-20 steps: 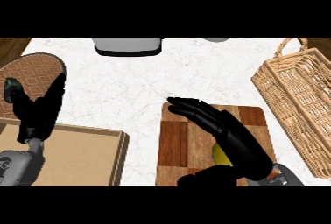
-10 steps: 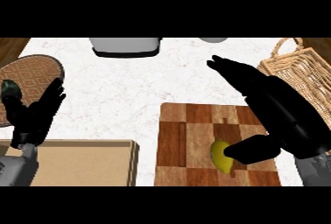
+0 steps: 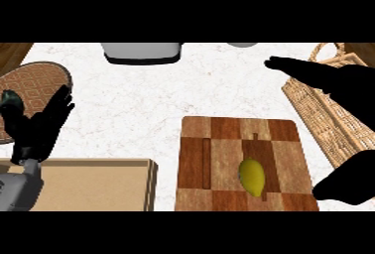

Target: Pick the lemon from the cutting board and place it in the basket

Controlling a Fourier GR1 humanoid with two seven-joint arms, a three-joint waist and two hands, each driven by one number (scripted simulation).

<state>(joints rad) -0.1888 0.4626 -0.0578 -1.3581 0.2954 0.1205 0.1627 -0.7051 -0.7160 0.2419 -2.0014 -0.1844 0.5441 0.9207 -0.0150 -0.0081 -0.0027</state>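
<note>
On the cutting board the lemon lies ungrasped; right hand above, fingers spread, empty; left hand rests open; basket unfilled; everything remains.

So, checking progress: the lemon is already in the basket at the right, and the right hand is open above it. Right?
Not quite. The head view shows the lemon lying on the cutting board, not in the basket. The right hand is open over the basket.

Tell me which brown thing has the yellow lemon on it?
The striped wooden cutting board in the middle holds the lemon. The plain tan box and the woven basket don't.
</note>
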